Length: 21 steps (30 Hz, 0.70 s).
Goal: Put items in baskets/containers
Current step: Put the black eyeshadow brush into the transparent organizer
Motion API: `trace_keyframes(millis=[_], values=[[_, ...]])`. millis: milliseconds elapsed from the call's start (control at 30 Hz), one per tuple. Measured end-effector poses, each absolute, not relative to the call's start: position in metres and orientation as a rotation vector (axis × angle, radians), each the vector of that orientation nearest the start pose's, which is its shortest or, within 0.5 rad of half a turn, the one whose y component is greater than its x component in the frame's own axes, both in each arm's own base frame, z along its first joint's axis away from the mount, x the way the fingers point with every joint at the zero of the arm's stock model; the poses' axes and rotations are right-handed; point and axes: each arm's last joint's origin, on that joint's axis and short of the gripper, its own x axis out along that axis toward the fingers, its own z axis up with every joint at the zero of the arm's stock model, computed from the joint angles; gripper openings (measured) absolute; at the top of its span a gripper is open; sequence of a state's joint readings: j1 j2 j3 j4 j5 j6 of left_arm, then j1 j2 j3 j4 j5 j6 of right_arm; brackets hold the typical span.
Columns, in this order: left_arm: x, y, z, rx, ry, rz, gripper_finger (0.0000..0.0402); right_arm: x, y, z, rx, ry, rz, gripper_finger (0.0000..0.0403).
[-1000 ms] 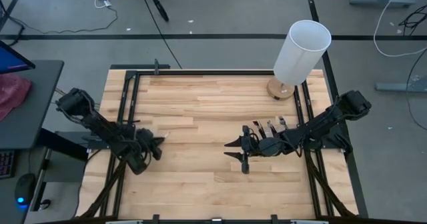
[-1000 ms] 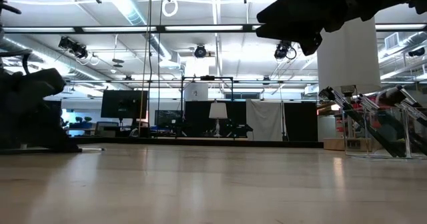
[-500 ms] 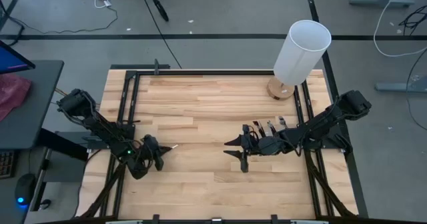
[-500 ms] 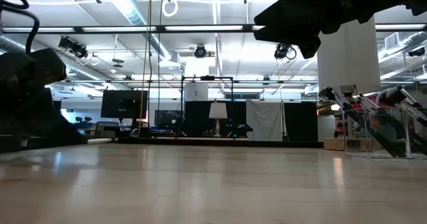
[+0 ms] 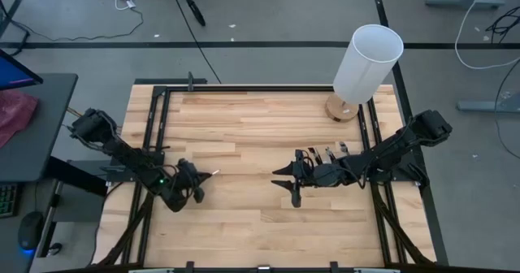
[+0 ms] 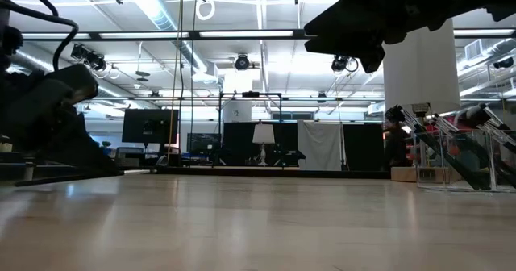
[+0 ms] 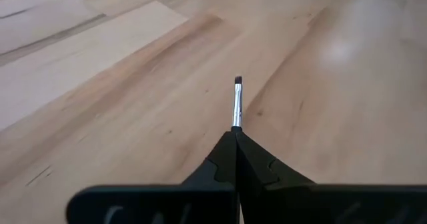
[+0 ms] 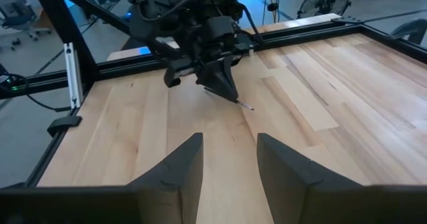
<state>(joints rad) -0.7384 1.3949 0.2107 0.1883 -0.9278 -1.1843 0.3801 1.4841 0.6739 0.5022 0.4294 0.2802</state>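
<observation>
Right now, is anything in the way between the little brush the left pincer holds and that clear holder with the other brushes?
Only the right pincer, open above the table's middle, between the brush in the left pincer and the clear holder.

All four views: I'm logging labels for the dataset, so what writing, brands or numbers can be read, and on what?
None can be read.
White cylinder: blank.
Brush in the left gripper: no marking visible.
Left gripper's base: pale marks, cut off, unreadable.
Monitors in the room behind: too small to read.
</observation>
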Motion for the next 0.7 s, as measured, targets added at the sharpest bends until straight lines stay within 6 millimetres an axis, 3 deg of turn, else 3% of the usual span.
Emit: trace_keyframes(millis=[300, 700], values=[[0.1432, -0.0905, 0.0867, -0.394, 0.48, 0.525, 0.0007, 0.2823, 0.0998, 0.2019, 0.157, 0.274, -0.088, 0.0141], [0.1428, -0.0886, 0.0864, -0.311, 0.491, 0.527, 0.0105, 0.2823, 0.0998, 0.2017, 0.156, 0.274, -0.088, 0.0141]])
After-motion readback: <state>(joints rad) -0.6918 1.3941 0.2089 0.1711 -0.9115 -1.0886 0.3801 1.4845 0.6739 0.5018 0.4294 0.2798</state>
